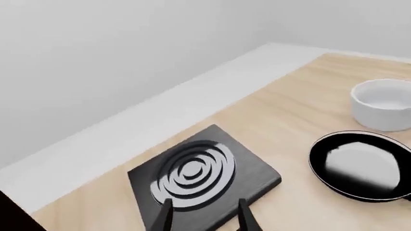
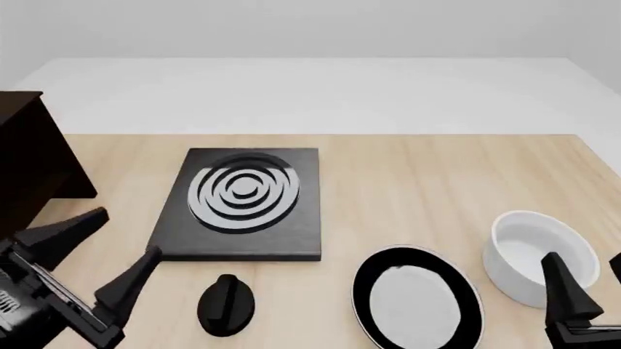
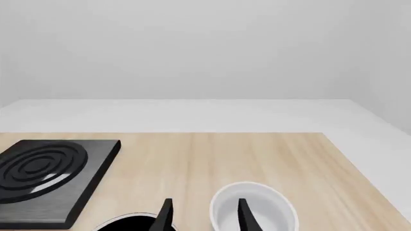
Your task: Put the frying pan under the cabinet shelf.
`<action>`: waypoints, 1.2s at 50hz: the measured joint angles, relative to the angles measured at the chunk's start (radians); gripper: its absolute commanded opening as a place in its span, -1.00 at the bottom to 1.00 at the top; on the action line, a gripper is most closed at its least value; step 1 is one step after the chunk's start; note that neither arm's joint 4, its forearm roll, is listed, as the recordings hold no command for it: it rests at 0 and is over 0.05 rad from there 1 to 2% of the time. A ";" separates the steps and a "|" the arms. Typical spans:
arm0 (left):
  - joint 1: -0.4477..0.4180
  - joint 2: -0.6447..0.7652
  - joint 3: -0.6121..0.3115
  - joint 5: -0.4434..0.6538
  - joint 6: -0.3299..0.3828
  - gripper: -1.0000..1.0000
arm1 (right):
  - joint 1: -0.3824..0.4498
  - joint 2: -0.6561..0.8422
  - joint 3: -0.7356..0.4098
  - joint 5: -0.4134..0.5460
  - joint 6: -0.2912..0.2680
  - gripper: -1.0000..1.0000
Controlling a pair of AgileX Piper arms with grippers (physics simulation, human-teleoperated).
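Observation:
The frying pan (image 2: 417, 305), glossy black with a pale grey inside, lies on the table near the front edge, right of centre; its handle does not show. It also appears in the left wrist view (image 1: 363, 163) and, as a sliver, in the right wrist view (image 3: 128, 224). The dark cabinet shelf (image 2: 29, 167) stands at the far left. My left gripper (image 2: 131, 231) hovers open at the front left, over the slab's near corner (image 1: 205, 202). My right gripper (image 2: 585, 258) is open at the front right, over the white bowl's near side (image 3: 205, 202). Neither holds anything.
A flat black square slab with grey rings (image 2: 243, 203) lies between the cabinet and the pan. A deep white bowl (image 2: 539, 254) sits just right of the pan. A small black oval knob-like object (image 2: 228, 304) rests in front of the slab.

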 measured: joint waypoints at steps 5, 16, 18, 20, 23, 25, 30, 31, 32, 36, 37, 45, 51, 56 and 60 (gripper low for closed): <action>-0.087 0.064 -0.007 -0.046 0.094 1.00 | 0.000 0.000 0.000 0.000 0.000 1.00; -0.261 0.237 0.008 -0.207 0.336 1.00 | 0.000 0.000 0.000 0.000 0.000 1.00; -0.289 0.286 0.020 -0.259 0.389 1.00 | 0.000 0.000 0.000 0.000 0.000 1.00; -0.316 0.333 0.031 -0.309 0.436 1.00 | 0.000 0.000 0.000 0.000 0.000 1.00; -0.354 0.406 0.044 -0.381 0.498 1.00 | 0.000 0.000 0.000 0.000 0.000 1.00; -0.378 0.454 0.052 -0.429 0.537 1.00 | 0.000 0.000 0.000 0.000 0.000 1.00; -0.435 0.572 0.068 -0.541 0.621 1.00 | 0.000 0.000 0.000 0.000 0.000 1.00; -0.445 0.593 0.069 -0.560 0.634 1.00 | 0.000 0.000 0.000 0.000 0.000 1.00; -0.453 0.615 0.071 -0.579 0.647 1.00 | 0.000 0.000 0.000 0.000 0.000 1.00; -0.490 0.706 0.079 -0.659 0.699 1.00 | 0.000 0.000 0.000 0.000 0.000 1.00; -0.498 0.727 0.080 -0.677 0.712 1.00 | 0.000 0.000 0.000 0.000 0.000 1.00; -0.553 0.869 0.084 -0.790 0.790 1.00 | 0.000 0.000 0.000 0.000 0.000 1.00; -0.586 0.956 0.080 -0.854 0.835 1.00 | 0.000 0.000 0.000 0.000 0.000 1.00; -0.609 1.035 0.078 -0.917 0.869 1.00 | 0.000 0.000 0.000 0.000 0.000 1.00; -0.628 1.100 0.073 -0.965 0.893 1.00 | 0.000 0.000 0.000 0.000 0.000 1.00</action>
